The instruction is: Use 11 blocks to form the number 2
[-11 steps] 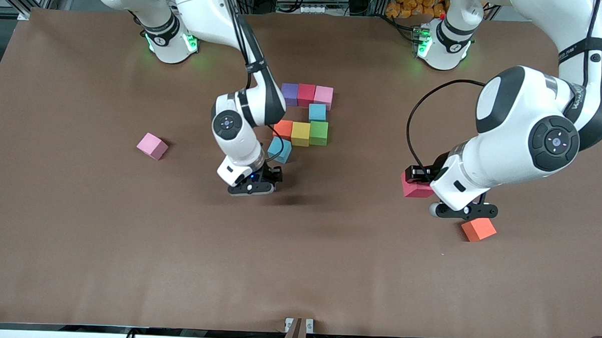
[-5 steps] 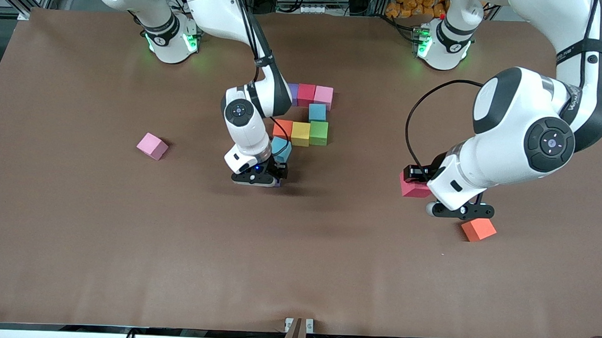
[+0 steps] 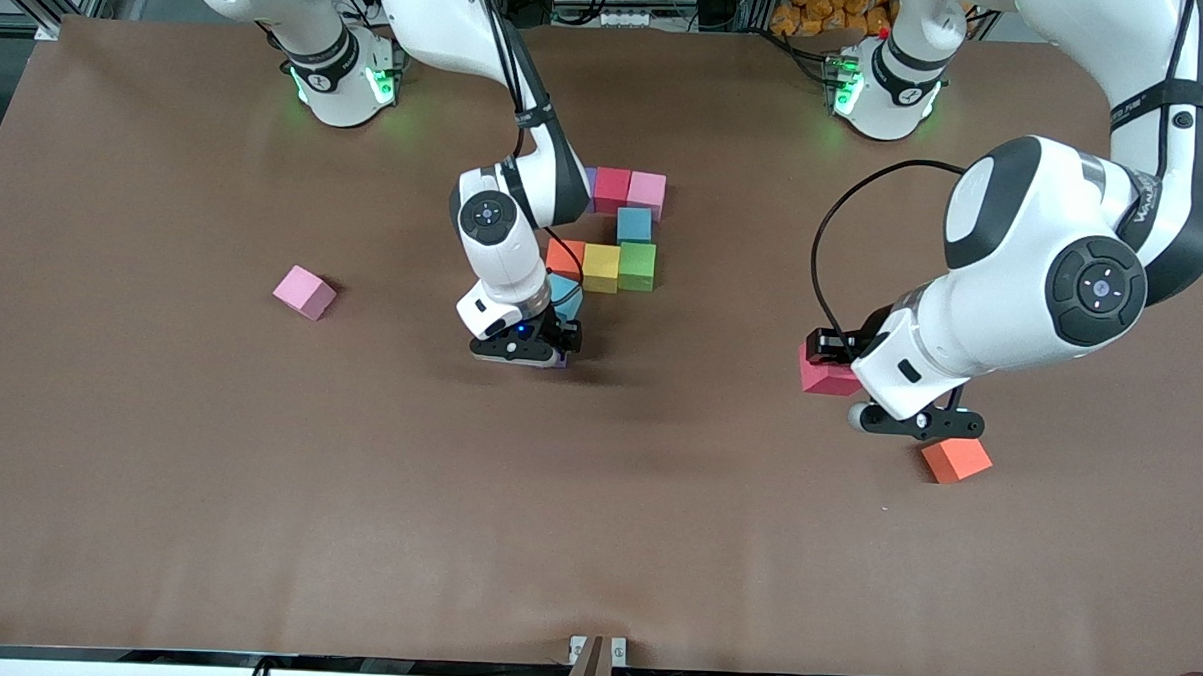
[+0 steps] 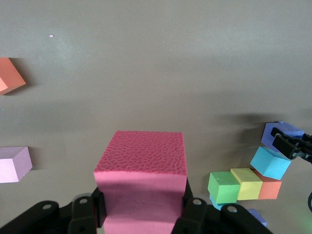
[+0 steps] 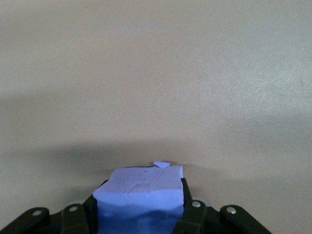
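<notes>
Starting at the right arm's end of the surface [image 3: 156, 483], a loose pink block [image 3: 304, 292] lies tilted and well apart from everything else.

Next is my right end effector [image 5: 141, 214], low over the surface just beside the unfinished number 2 [image 3: 615, 238]. It is clamped on a purple block [image 5: 144, 187]. In the right wrist view the block fills the gap between the two fingers [image 5: 195, 214].

The digit itself sits mid-surface. Its row farthest from the front camera holds a purple cube [image 3: 590, 181], mostly hidden by my right arm, then a red cube [image 3: 612, 188] and a pink cube [image 3: 647, 192], all touching. A blue cube [image 3: 633, 224] sits under the pink one. The next row is orange [image 3: 565, 257], yellow [image 3: 600, 267] and green [image 3: 637, 265], side by side. A second blue cube [image 3: 566, 294] lies skewed against the orange one, nearer the camera and partly covered by my right wrist.

Toward the left arm's end, my left end effector [image 4: 142, 209] is shut tight on a red block [image 4: 141, 165] and holds it over bare surface.

Last is an orange-red block [image 3: 957, 459], which rests on the surface just beside my left end effector.
</notes>
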`<state>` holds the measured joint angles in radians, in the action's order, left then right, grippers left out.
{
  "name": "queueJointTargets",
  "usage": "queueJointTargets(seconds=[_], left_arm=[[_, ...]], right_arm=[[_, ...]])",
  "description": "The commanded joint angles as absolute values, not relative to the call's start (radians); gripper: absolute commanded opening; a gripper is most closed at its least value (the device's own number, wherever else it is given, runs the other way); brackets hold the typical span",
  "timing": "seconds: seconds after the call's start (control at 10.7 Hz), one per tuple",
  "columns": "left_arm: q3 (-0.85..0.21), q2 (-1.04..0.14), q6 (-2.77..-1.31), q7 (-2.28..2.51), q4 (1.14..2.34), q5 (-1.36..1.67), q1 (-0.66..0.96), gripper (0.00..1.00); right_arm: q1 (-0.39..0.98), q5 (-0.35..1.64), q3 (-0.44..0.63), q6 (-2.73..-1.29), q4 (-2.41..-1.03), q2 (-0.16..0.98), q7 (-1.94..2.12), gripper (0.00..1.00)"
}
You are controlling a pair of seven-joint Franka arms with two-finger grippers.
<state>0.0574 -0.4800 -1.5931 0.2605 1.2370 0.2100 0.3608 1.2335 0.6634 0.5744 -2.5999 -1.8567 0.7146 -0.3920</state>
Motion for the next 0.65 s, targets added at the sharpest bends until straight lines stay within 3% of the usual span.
queueJointTargets(seconds=[0.0, 0.56], left_arm=[[0.055, -0.476, -1.588, 0.242, 1.243, 0.189, 0.360, 0.57], [0.057, -0.482, -1.588, 0.242, 1.243, 0.189, 0.360, 0.57]], right_arm=[[1.261, 0.666, 0.589, -2.615, -1.888, 0.712, -0.413, 0.00], [1.270, 0.666, 0.581, -2.646, -1.911, 0.718, -0.406, 0.00]])
